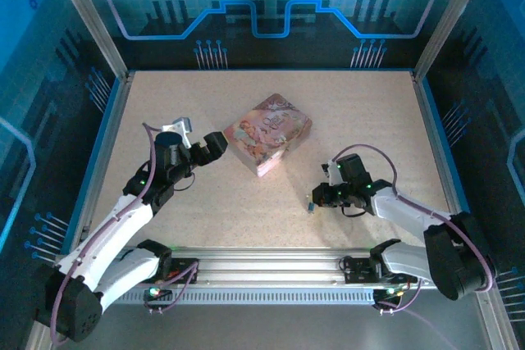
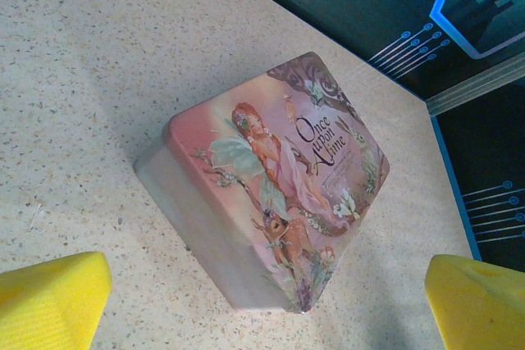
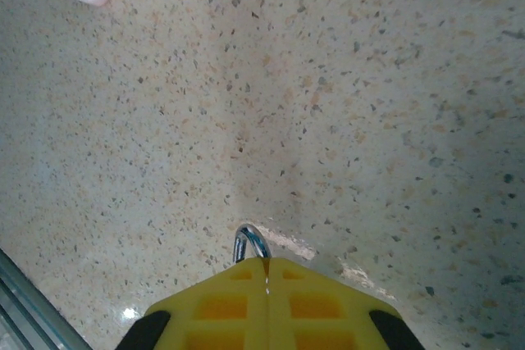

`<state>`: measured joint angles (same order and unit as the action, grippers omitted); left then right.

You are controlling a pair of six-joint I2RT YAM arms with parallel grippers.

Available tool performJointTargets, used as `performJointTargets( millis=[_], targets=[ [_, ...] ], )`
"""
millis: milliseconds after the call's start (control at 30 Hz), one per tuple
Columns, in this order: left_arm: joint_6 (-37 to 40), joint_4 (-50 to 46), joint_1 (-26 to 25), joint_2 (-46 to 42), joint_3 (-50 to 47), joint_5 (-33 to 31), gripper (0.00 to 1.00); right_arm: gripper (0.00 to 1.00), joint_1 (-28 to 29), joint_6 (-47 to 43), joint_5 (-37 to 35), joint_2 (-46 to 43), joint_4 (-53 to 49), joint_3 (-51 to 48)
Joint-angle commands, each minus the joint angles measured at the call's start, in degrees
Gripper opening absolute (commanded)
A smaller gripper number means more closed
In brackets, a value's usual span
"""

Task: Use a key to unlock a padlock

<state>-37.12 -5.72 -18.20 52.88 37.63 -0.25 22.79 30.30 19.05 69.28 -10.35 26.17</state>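
Slippage worries us most. Our right end effector [image 3: 265, 264] has its fingers pressed together on the padlock [image 3: 250, 243], low over the table [image 1: 369, 120] and well apart from the tin [image 1: 268, 134]. A curl of silvery shackle pokes past the tips, and we cannot tell whether the lock touches the table. We judge that so small and smooth a piece, held this close to the tips, could twist or pop free under a sideways push from the key. The lock's body sits just beyond the tips, but the keyhole may be covered or turned the wrong way. Our left end effector [image 1: 212, 147] is spread wide and holds nothing, hovering just beside the tin. We expect its broad fingers to skid a thin key along the table rather than lift it, and a careless swing could knock the tin.
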Motion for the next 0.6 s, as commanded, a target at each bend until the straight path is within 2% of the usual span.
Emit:
performJointTargets(
  millis=[0,567],
  targets=[
    [0.2,1.2,0.7,0.2,-0.6,-0.2,0.99,0.0,1.4,0.7,1.1,2.4,2.8,2.0],
    [-0.5,0.6,0.9,0.1,-0.8,0.2,0.99,0.0,4.3,2.3,3.1,13.3,8.7,5.1]
  ],
)
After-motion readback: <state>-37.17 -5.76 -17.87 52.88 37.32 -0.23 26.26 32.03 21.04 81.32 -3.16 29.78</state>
